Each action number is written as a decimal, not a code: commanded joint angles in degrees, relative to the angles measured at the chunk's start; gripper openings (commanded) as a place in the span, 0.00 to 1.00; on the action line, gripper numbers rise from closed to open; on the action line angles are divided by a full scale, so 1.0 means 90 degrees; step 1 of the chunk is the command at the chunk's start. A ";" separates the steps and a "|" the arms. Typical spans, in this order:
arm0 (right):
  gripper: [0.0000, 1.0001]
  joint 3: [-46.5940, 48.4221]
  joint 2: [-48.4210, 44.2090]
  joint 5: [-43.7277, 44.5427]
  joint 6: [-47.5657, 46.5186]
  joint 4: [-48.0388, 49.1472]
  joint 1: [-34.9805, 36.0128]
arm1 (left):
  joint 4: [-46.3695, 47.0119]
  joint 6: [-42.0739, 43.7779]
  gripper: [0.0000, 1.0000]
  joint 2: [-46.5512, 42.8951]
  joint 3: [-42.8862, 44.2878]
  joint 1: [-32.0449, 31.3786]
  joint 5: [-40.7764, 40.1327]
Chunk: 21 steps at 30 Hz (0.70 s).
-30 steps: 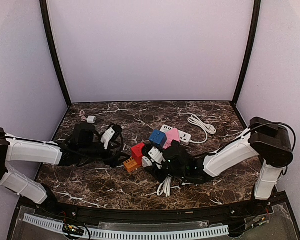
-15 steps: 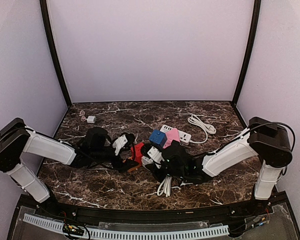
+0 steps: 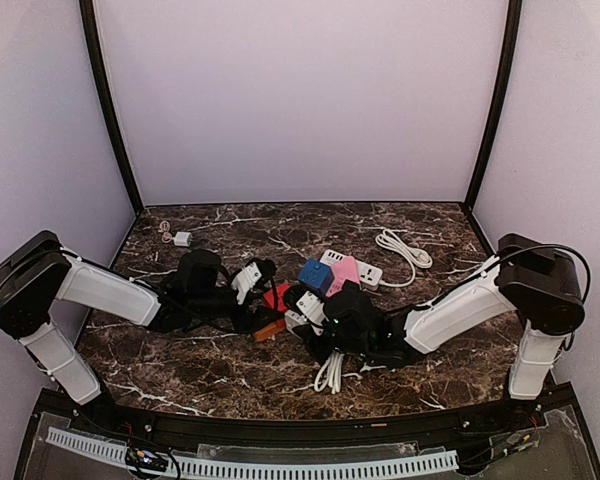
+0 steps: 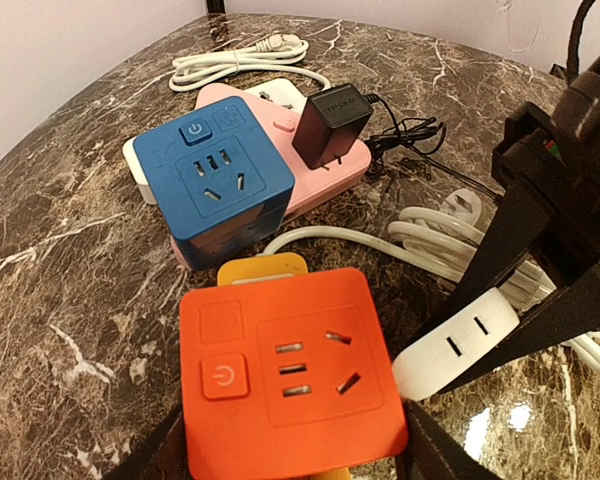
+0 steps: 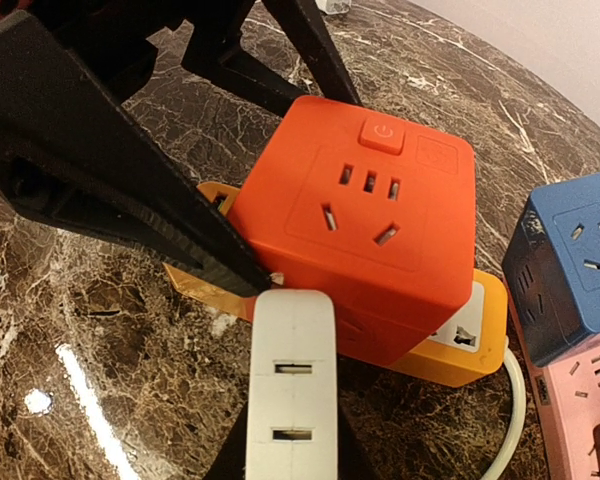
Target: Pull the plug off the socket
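The right gripper (image 5: 292,445) clenches a smooth white rectangular plug (image 5: 292,380), its far end against the round-cornered orange cube socket (image 5: 370,220) just ahead; the left gripper (image 4: 292,428) straddles that cube on the glossy veined marble worktop (image 5: 100,340), its grip impossible to judge

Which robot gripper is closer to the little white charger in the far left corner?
Left. The left gripper is at the orange cube, in front and right of the white charger. The right gripper, holding a white plug, is past that cube, farther right.
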 commanded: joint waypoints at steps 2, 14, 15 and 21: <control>0.00 0.0064 0.0015 0.0042 0.0068 -0.0071 0.0060 | 0.0126 -0.0051 0.57 -0.0042 -0.0040 -0.0038 -0.0222; 0.00 -0.0169 -0.0090 0.0066 0.0237 -0.0090 0.0061 | -0.0443 -0.0102 0.31 0.0091 0.0083 -0.0037 -0.1090; 0.00 -0.0182 -0.0101 0.0059 0.0259 -0.0093 0.0060 | -0.0478 -0.0122 0.30 0.0137 0.0124 -0.0036 -0.1147; 0.00 -0.0373 -0.0315 -0.0044 0.0535 -0.0099 0.0065 | -0.0704 -0.0177 0.25 0.0263 0.0229 -0.0037 -0.1507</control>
